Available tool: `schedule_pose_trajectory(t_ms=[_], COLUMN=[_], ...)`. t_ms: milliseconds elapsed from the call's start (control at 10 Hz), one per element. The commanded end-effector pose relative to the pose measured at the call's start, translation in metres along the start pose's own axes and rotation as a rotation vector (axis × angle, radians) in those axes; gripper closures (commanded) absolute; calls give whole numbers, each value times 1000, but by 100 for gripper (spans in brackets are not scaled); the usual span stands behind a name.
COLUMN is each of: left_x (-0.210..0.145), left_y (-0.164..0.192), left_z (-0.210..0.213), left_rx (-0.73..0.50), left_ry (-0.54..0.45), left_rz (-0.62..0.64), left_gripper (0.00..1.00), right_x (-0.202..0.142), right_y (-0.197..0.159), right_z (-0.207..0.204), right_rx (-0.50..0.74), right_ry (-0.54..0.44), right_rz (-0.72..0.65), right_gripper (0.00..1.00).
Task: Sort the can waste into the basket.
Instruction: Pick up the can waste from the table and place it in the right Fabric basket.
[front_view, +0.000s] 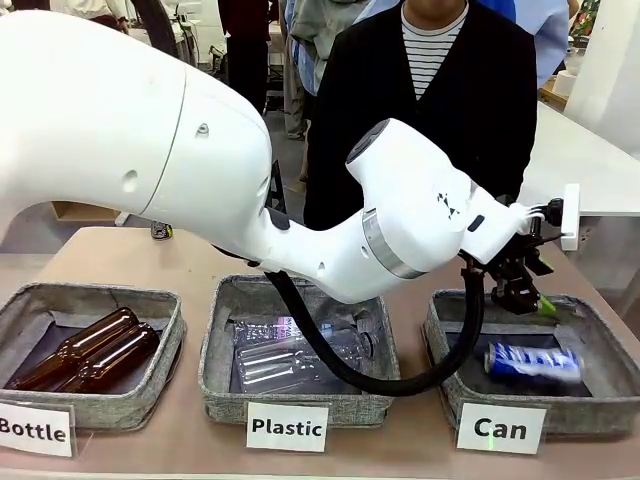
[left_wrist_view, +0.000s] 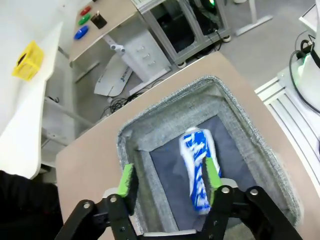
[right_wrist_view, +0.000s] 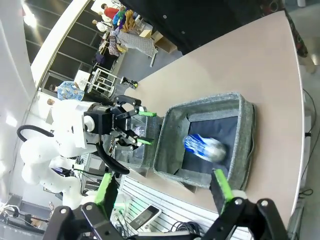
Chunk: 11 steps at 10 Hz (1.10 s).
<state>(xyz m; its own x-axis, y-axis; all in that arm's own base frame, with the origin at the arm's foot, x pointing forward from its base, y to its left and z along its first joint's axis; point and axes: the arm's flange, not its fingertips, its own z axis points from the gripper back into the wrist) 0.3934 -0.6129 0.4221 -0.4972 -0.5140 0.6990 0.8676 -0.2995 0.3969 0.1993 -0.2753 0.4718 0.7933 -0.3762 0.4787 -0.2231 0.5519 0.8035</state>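
Over the far right bin on the counter (front_view: 418, 445), the left arm reaches across from the robot's left side and holds the left tool (front_view: 520, 300) above the basket (front_view: 441, 335) marked with a white "Can" label (front_view: 500, 428). Its green pads (left_wrist_view: 127, 179) are spread wide and pinch nothing.

The blue can (front_view: 533, 362) lies on its side on the basket's dark liner, below the left tool and a little to its right in the front view, clear of the pads. It looks blurred there. In the left wrist view the blue can (left_wrist_view: 196, 170) shows lengthwise down between the two fingers, nearer the one on the picture's right, whose pad overlaps its edge, while the basket (left_wrist_view: 165, 107) rim frames it on all sides.

The right tool (right_wrist_view: 161, 181) is also spread and empty. It is held well apart from the basket (right_wrist_view: 245, 130). From its wrist camera the blue can (right_wrist_view: 204, 148) is seen inside against the liner, and the left tool (right_wrist_view: 134, 128) hangs over the basket's far edge.

Beside the basket stand the "Plastic" bin (front_view: 215, 345) with clear bottles (front_view: 300, 360) and the "Bottle" bin (front_view: 25, 300) with brown bottles (front_view: 90, 348). A person in a dark jacket (front_view: 480, 100) stands at the far side of the counter.
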Motion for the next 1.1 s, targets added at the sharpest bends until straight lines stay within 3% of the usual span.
schedule_pose_trajectory(t_ms=[0, 300, 400, 700, 900, 1000], left_x=[4, 4, 3, -15, -58, -85], left_y=[3, 4, 3, 2, 3, 1], left_z=[3, 11, 20, 131, 226, 266], left_rx=[2, 2, 11, 31, 136, 125], left_ry=[19, 16, 60, 167, 186, 183], left_rz=[-2, 30, 70, 317, 548, 651], left_gripper=[0, 0, 0, 0, 0, 0], right_x=[1, 1, 0, 12, 22, 22], right_y=[2, 2, 0, 29, 64, 82], right_z=[-1, -1, 0, -41, -90, -116], right_rx=[-5, -5, 0, 1, 62, 108], right_ry=[9, 9, 0, 41, 89, 121], right_rz=[1, 1, 0, 71, 141, 179], right_gripper=[0, 0, 0, 0, 0, 0])
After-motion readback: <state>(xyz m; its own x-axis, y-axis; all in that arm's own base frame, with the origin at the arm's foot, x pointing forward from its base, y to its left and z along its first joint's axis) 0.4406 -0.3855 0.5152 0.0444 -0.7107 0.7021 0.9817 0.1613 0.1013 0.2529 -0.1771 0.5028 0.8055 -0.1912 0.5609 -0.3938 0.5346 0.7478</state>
